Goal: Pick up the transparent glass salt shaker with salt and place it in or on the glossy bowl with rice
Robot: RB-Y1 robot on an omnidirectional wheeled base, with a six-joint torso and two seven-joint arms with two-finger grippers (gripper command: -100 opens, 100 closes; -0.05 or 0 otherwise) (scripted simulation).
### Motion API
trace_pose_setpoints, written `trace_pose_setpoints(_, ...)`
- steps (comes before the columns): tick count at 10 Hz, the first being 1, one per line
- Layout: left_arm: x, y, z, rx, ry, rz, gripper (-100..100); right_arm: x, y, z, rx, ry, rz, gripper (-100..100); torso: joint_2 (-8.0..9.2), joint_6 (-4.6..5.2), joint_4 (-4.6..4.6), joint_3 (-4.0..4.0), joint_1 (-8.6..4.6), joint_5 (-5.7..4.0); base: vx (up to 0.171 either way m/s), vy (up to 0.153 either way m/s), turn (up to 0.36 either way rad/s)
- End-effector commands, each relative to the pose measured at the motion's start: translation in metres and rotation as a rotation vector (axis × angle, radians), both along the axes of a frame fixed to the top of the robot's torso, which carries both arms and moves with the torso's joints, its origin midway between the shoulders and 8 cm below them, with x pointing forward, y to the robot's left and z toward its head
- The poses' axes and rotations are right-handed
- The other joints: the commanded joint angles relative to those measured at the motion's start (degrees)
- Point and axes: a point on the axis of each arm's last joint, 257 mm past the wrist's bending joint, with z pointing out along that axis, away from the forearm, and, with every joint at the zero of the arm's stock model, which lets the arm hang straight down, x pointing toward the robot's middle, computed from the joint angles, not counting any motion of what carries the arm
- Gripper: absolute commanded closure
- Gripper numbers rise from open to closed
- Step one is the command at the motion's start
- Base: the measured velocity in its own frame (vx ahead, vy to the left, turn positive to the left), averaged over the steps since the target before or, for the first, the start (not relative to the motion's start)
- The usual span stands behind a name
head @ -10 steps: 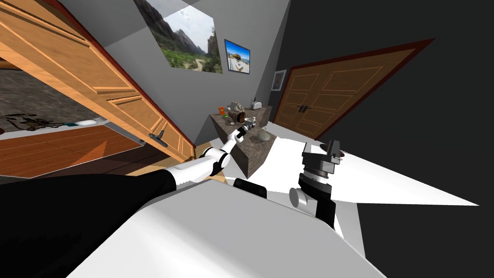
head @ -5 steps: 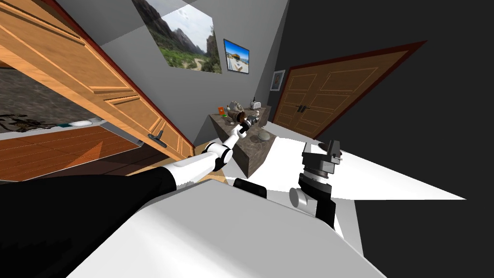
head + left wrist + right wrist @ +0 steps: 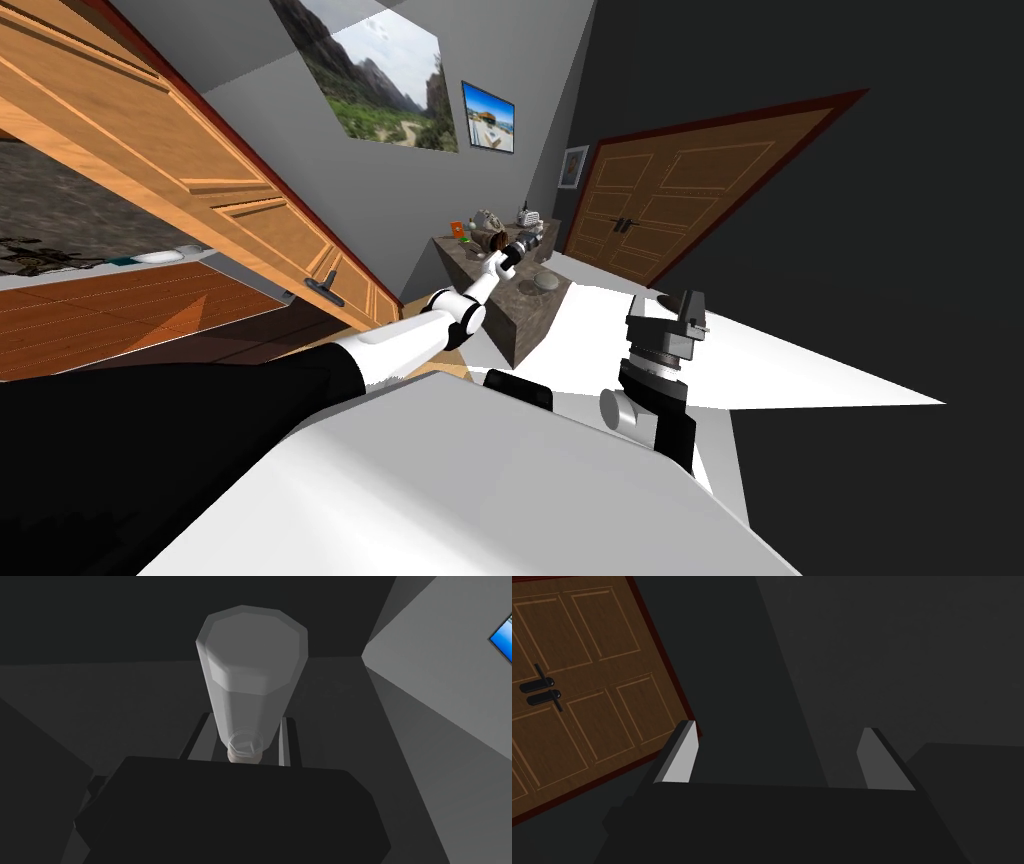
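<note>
Head view: the left arm stretches out over the dark tabletop (image 3: pixel 520 292), and the left hand (image 3: pixel 528 243) hangs above it, resting on nothing. What it carries is too small to read here. The bowl (image 3: pixel 547 283), a grey rounded shape, sits on the tabletop near the front corner. The hand is near it, but I cannot tell whether it is over it. The right hand (image 3: pixel 690 310) is held up close to my body, well apart from the tabletop, presumably to stay out of the working arm's way

Left wrist view: the shaker (image 3: pixel 250 676) is clamped between the two fingers (image 3: pixel 289 743) by its glass body. Its broad faceted end points away from the hand, in the air and touching nothing else. Gripping the body lets the thin fingers press on its sides, but the long part beyond them could tip or slip. I judge this to be the carry stage. Next, the shaker needs centring above the bowl, lowering, and only then letting go

Right wrist view: this hand's fingers stand wide apart with nothing between them, idle
</note>
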Motion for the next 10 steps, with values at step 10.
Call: trace_pose_setpoints(10,0.017,0.017,-0.021,0.021,0.092,0.089,100,0.000,0.000,0.000,0.000,0.000,0.000,0,-0.33,-0.07,-0.22,-0.27,-0.39,-0.05,0.011,-0.076,-0.036)
